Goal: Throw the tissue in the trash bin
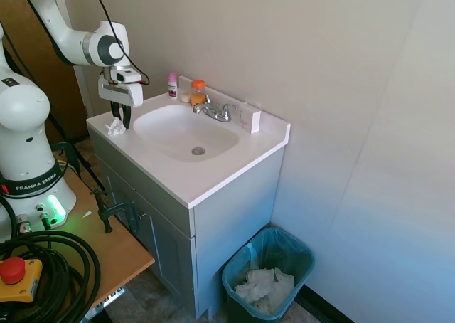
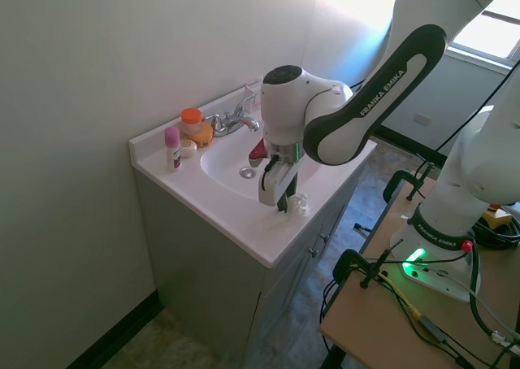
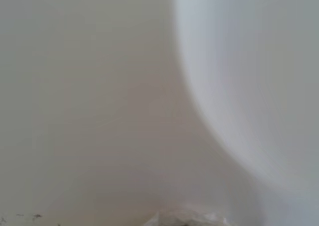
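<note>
The white Franka arm's two-finger gripper point(image 1: 121, 117) points straight down over the corner of the white vanity countertop point(image 1: 213, 177) nearest the robot base, beside the oval white sink basin point(image 1: 186, 132). The dark fingers point(image 1: 126, 115) stand on either side of the small crumpled white paper tissue point(image 1: 114, 127), which lies on the countertop at that corner, close to the front edge. In the first exterior view the fingers appear slightly apart around the wad; whether they press on it cannot be told. The second exterior view shows the same arrangement: gripper point(image 2: 280, 202) low over the counter edge, tissue point(image 2: 297, 206) just beside the fingertips and resting on the surface.

The wrist view is out of focus. It shows plain white countertop, the curved rim of the basin point(image 3: 259, 86), and a sliver of crumpled white paper point(image 3: 187, 219) at its lower edge.

Along the back edge of the countertop stand a small white bottle with a pink cap point(image 1: 172, 84), an orange-capped jar point(image 1: 197, 92) and a chrome faucet point(image 1: 213, 111). A small white rectangular block point(image 1: 250, 117) stands near the back edge beyond the faucet.

The small teal-green plastic trash bin point(image 1: 298, 253), lined with a thin translucent bag, stands on the floor at the side of the grey vanity cabinet point(image 1: 234, 223) away from the robot, near the wall. A heap of crumpled white paper point(image 1: 264, 286) lies inside it. The bin is well apart from the tissue and the gripper.
</note>
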`<state>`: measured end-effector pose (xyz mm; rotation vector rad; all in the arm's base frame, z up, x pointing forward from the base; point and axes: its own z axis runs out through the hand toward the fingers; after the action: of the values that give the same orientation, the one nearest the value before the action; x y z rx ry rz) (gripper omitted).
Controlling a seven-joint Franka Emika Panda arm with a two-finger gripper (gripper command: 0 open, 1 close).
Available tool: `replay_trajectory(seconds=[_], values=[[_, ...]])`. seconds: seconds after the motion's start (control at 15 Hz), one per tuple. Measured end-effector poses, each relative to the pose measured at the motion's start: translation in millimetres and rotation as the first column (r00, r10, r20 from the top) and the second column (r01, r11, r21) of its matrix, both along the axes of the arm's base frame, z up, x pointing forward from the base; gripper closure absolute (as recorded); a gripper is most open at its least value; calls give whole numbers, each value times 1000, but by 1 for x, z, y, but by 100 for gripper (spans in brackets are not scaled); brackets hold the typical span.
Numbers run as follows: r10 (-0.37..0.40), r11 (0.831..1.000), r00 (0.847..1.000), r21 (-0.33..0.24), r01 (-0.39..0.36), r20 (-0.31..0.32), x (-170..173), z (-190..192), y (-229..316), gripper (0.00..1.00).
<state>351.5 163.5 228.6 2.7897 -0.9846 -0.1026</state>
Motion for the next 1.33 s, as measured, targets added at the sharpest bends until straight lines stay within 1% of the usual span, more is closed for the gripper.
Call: replay_trajectory(seconds=[0.4, 0.6, 0.67, 0.73, 0.8, 0.87, 0.93, 1.0, 1.07, 1.13, 1.2, 1.27, 1.33], values=[[-31, 1000, 1000, -1, 31, 1, 1, -1, -2, 100], [-52, 999, 998, 13, 52, 17, 6, 7, -2, 100], [-65, 998, 997, 26, 64, 38, 10, 16, -1, 100], [-80, 996, 994, 43, 77, 72, 14, 31, -2, 100], [-98, 994, 988, 62, 91, 122, 20, 52, -5, 100], [-126, 990, 975, 84, 112, 184, 28, 81, -14, 100], [-155, 986, 957, 105, 133, 243, 35, 110, -29, 100], [-195, 978, 933, 130, 162, 302, 40, 140, -52, 100], [-240, 968, 903, 157, 196, 355, 44, 169, -84, 100], [-287, 955, 870, 186, 229, 401, 45, 194, -119, 100], [-341, 938, 830, 223, 267, 441, 45, 214, -160, 100], [-402, 914, 786, 262, 311, 469, 46, 230, -203, 100], [-467, 883, 740, 303, 359, 484, 43, 241, -248, 100]])
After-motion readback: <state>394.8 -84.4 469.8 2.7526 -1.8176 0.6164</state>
